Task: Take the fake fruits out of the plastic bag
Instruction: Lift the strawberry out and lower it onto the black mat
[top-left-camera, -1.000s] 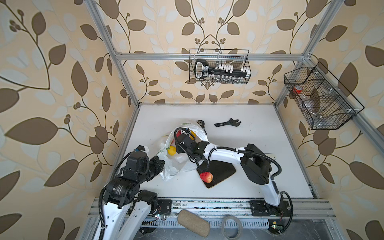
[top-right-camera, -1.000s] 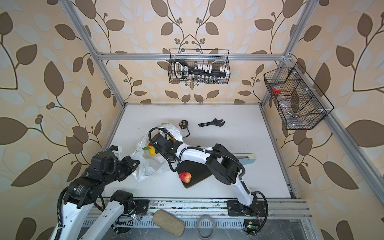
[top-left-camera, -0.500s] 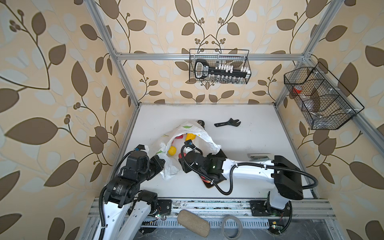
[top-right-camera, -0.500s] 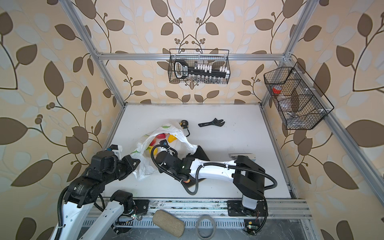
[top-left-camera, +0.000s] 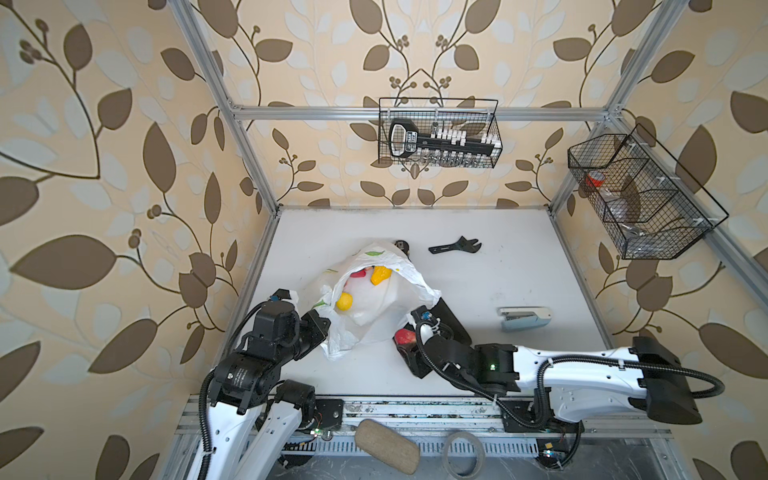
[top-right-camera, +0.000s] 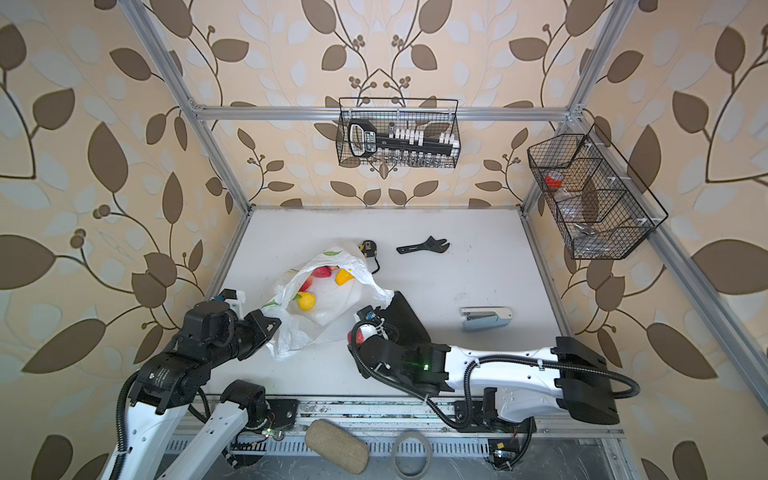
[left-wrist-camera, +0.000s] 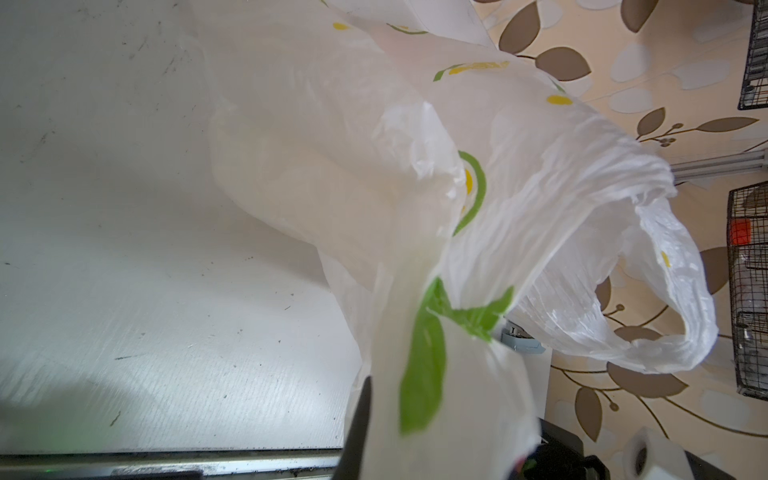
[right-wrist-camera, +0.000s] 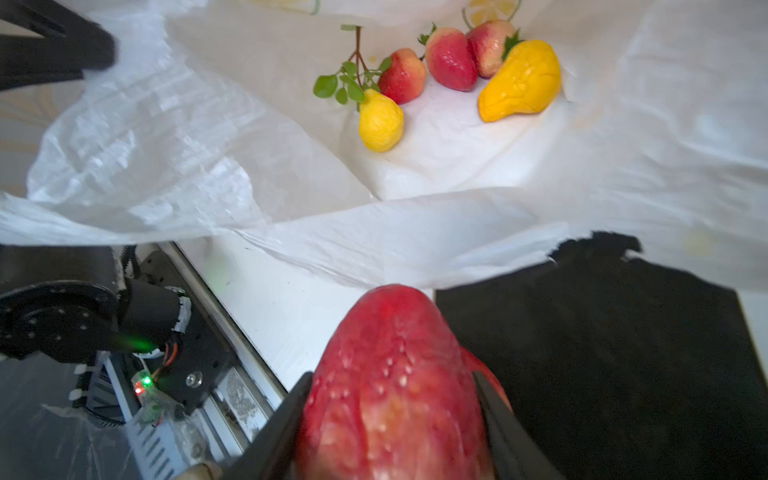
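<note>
Noting edges first: the white table (top-left-camera: 498, 270) is fenced by aluminium rails on the left, right and far sides, and the front rail runs just beside both arm bases. The widest free surface is the right half, between the black wrench (top-left-camera: 455, 246) at the back and the stapler (top-left-camera: 525, 318) nearer the front. The left side is cramped, since the plastic bag (top-left-camera: 374, 320) spreads close to the left rail. In both top views the bag lies with its mouth gaping upward, and one flap overlaps an edge of the black tray (top-left-camera: 455, 318). The right wrist camera shows what lies inside: three strawberries (right-wrist-camera: 451, 58) bunched against the pear (right-wrist-camera: 519, 83), and the lemon (right-wrist-camera: 380, 122) just beside them, touching a green sprig. The right gripper (right-wrist-camera: 392, 376) is outside the bag, near its front edge, above the line where the tray meets bare table. Its jaws stand roughly half apart and clamp the flanks of a big strawberry (right-wrist-camera: 386, 332), whose tip points toward the bag mouth. A red sliver shows behind one finger; I cannot tell what it is. The right arm is stretched low and nearly flat along the front of the table, reaching from its base toward the middle. The left gripper (top-left-camera: 323, 323) is fully closed, with the bag's left rim bunched between its fingers (left-wrist-camera: 357, 415). The left arm is folded high at the front-left corner, its wrist aimed at the bag.
</note>
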